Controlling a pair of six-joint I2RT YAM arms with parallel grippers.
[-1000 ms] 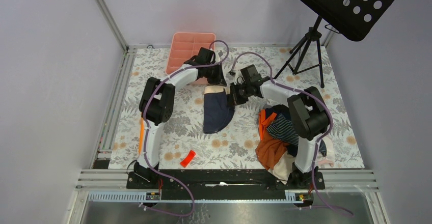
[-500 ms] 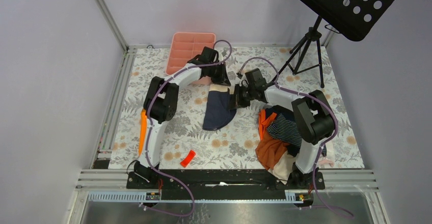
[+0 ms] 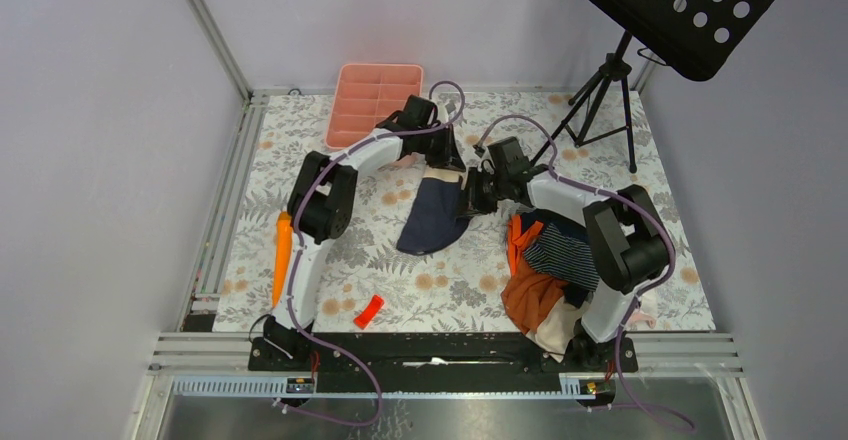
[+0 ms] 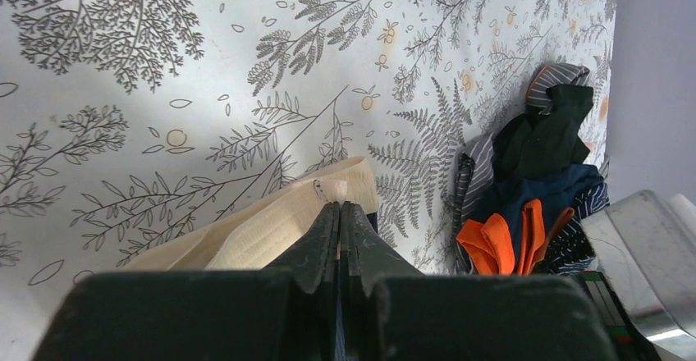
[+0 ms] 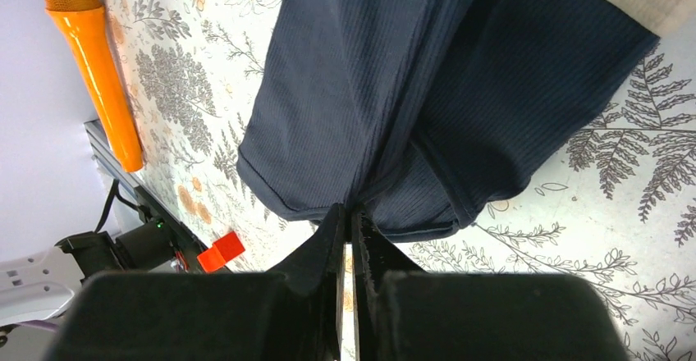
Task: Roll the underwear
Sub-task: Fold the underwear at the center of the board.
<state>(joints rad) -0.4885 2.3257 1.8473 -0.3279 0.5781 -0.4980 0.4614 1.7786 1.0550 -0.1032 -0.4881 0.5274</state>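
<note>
The plain navy underwear (image 3: pixel 432 217) with a tan waistband lies on the floral table, waistband at the far end. My left gripper (image 3: pixel 447 162) is shut on the tan waistband (image 4: pixel 271 228); its jaws (image 4: pixel 338 207) are pressed together on the band's edge. My right gripper (image 3: pixel 468 200) is shut on a fold of the navy cloth (image 5: pixel 394 90) at the garment's right side; its tip (image 5: pixel 347 211) pinches the fabric near the hem. The navy striped underwear (image 3: pixel 560 250) lies in the clothes pile to the right.
A clothes pile with an orange garment (image 3: pixel 532 295) sits at the right front. A pink compartment tray (image 3: pixel 375 100) stands at the back. An orange microphone-shaped object (image 3: pixel 283 255) and a small red piece (image 3: pixel 368 310) lie left of centre. A music-stand tripod (image 3: pixel 600 100) stands at the back right.
Both grippers have moved right with the underwear held between them. The waistband end has shifted right and the garment now lies slanted.
</note>
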